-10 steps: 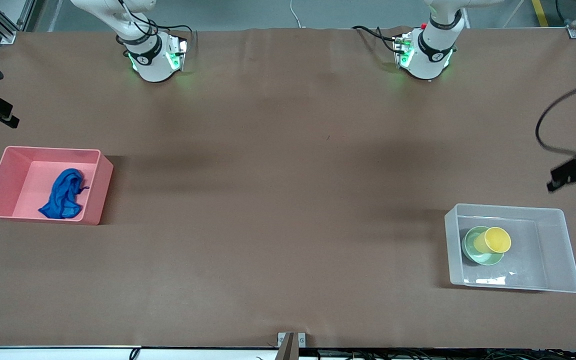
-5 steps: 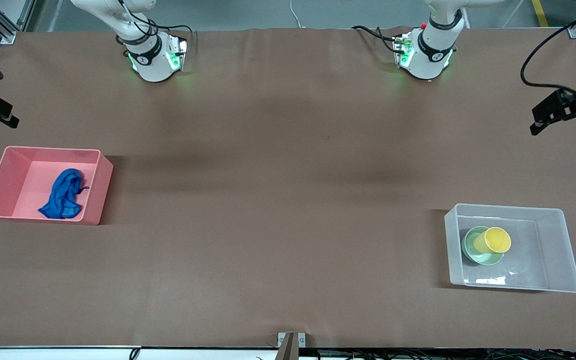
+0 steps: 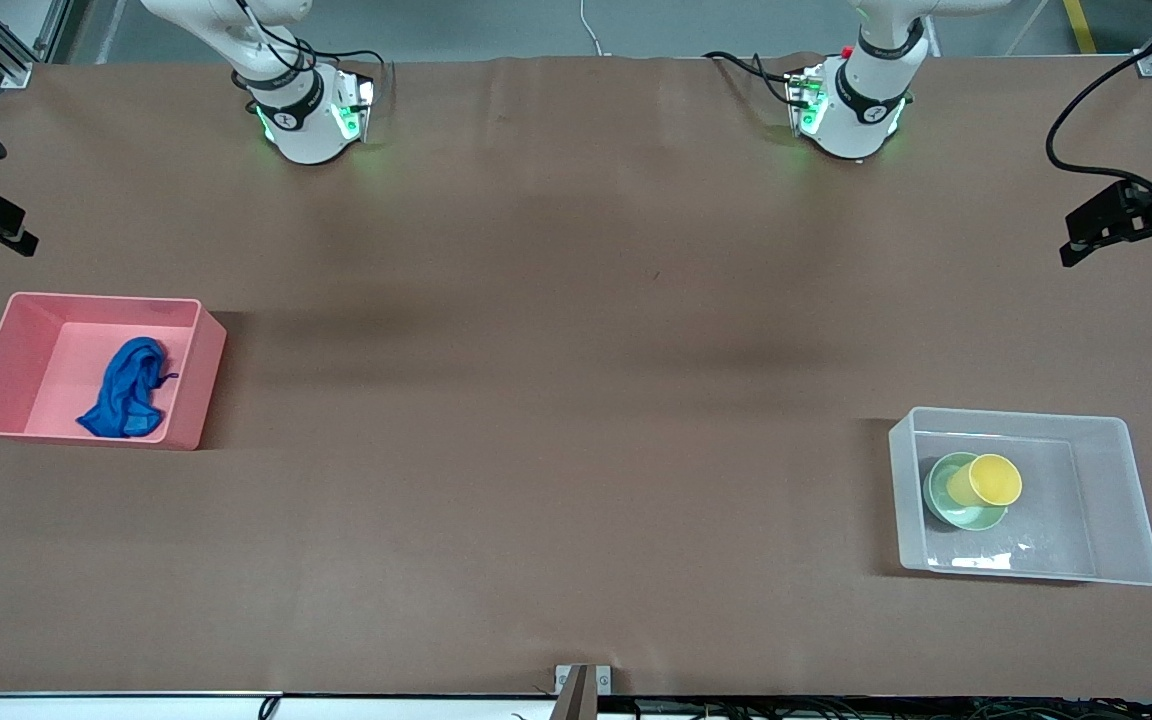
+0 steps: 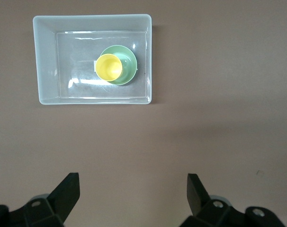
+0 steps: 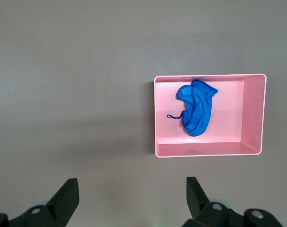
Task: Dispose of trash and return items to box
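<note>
Toward the left arm's end of the table (image 3: 576, 400), the cup (image 3: 994, 479) sits in the bowl (image 3: 956, 497) inside the box (image 3: 1141, 530). At the right arm's end, the rag (image 3: 126, 389) lies in the pink bin (image 3: 198, 385). Both grippers, left (image 4: 133, 189) and right (image 5: 132, 188), hang high over bare table, fingers spread, holding nothing.

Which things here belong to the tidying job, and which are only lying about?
Job:
- blue rag, in the pink bin
- yellow cup, on the green bowl
- clear box, holding both
- left pincer and right pincer, open, empty

Lying about:
- nothing else on the table
</note>
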Robot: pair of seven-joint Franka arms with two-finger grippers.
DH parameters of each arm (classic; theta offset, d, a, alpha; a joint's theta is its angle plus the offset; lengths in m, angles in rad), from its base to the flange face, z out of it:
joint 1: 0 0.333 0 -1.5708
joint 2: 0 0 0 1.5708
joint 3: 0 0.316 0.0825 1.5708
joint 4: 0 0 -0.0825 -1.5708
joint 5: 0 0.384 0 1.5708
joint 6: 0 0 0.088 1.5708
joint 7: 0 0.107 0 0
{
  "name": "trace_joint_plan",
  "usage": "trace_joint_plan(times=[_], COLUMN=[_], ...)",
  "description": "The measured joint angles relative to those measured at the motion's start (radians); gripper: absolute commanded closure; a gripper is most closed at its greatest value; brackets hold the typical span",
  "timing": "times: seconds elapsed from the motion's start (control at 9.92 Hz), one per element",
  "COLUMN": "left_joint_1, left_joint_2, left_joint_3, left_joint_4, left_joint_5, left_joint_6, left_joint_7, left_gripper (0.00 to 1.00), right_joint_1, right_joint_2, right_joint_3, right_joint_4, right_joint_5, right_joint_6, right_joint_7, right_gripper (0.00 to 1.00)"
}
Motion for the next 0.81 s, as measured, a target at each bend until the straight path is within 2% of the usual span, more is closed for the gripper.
trace_joint_plan(times=[0.81], left_joint_1=[-0.003], left_joint_2=[-0.017], left_joint_3=[-0.023], left_joint_4=[-0.015], left_joint_5=[0.0], left_joint_6=[-0.018], left_joint_7=[-0.058], left_gripper=[0.02], right_joint_1=[0.0], right_joint_2=[0.0], right_joint_3=[0.0], right_joint_4=[0.0], right_joint_5=[0.0], right_joint_6=[-0.001], right_joint_7=[0.0], right_gripper=[0.0])
